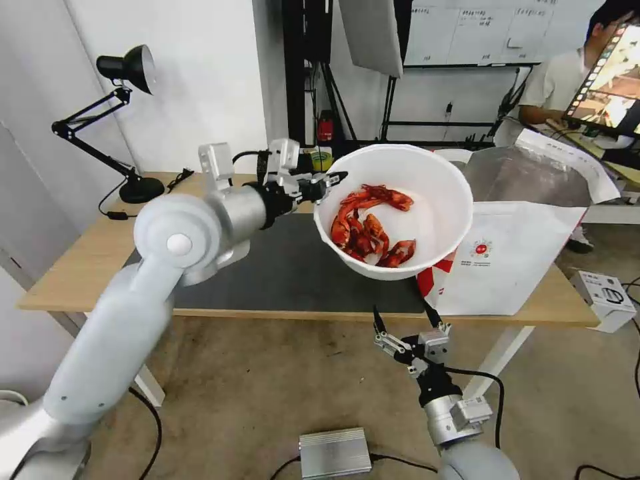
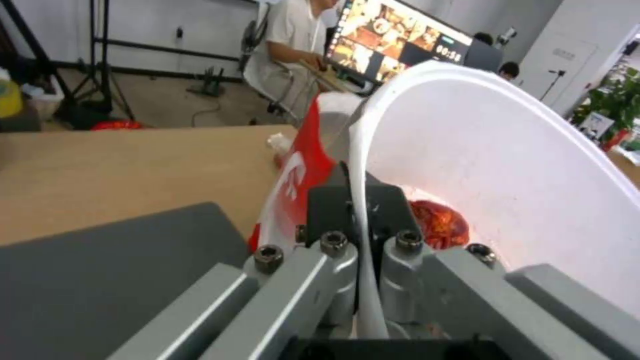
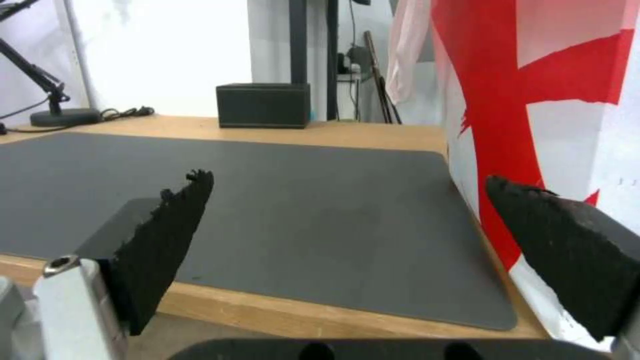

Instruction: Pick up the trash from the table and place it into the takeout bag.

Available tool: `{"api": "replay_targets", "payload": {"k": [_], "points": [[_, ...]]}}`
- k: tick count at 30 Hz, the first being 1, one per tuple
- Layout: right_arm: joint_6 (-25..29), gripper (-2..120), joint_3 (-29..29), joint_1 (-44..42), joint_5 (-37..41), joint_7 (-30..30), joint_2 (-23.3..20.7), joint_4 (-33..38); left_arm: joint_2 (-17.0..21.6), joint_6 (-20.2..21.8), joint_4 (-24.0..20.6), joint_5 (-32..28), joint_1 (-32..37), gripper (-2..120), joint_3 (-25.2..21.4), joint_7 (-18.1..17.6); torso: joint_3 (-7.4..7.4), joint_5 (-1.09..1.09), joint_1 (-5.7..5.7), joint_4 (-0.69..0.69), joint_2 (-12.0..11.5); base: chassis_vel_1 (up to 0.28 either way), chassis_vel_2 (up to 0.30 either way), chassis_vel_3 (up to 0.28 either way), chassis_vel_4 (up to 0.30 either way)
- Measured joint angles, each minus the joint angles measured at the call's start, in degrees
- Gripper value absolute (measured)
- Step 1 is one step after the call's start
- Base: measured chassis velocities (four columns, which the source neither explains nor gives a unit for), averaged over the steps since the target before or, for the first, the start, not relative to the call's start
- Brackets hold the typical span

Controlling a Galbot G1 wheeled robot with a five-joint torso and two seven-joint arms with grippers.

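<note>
One thin rim is all your left hand [image 1: 325,181] pinches at the bowl's [image 1: 440,200] nine o'clock, aloft beside the takeout bag [image 1: 513,267]; it looks light, flexible, spill-prone, while your right hand [image 1: 407,327] hangs spread.

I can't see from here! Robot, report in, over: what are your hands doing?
Left gripper shut on white bowl rim, bowl of red shells lifted above the mat beside takeout bag. Right gripper open, idle in front of table edge. Nothing in the way.
</note>
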Motion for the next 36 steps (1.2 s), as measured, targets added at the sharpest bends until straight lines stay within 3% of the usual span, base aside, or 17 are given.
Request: {"api": "replay_targets", "payload": {"k": [9, 15, 29, 36], "points": [[0.0, 100, 0.0, 0.0, 0.0, 0.0, 0.0, 0.0, -4.1, 0.0, 4.4, -0.5, -6.6, 0, 6.7, -0.1, 0.00, 0.01, 0.00, -0.01, 0.0, 0.000, 0.000, 0.000, 0.000], [0.0, 100, 0.0, 0.0, 0.0, 0.0, 0.0, 0.0, -10.8, 0.0, 10.7, -0.2, -12.9, 0, 11.7, -0.2, 0.00, 0.01, 0.00, -0.01, 0.0, 0.000, 0.000, 0.000, 0.000], [0.0, 100, 0.0, 0.0, 0.0, 0.0, 0.0, 0.0, -20.5, 0.0, 19.6, 0.2, -19.4, 0, 14.4, -2.9, -0.01, 0.01, 0.00, -0.01, 0.0, 0.000, 0.000, 0.000, 0.000], [0.0, 100, 0.0, 0.0, 0.0, 0.0, 0.0, 0.0, -27.5, -0.8, 25.3, 1.3, -22.0, 0, 14.2, -5.8, -0.01, 0.01, 0.00, -0.02, 0.0, 0.000, 0.000, 0.000, 0.000]]}}
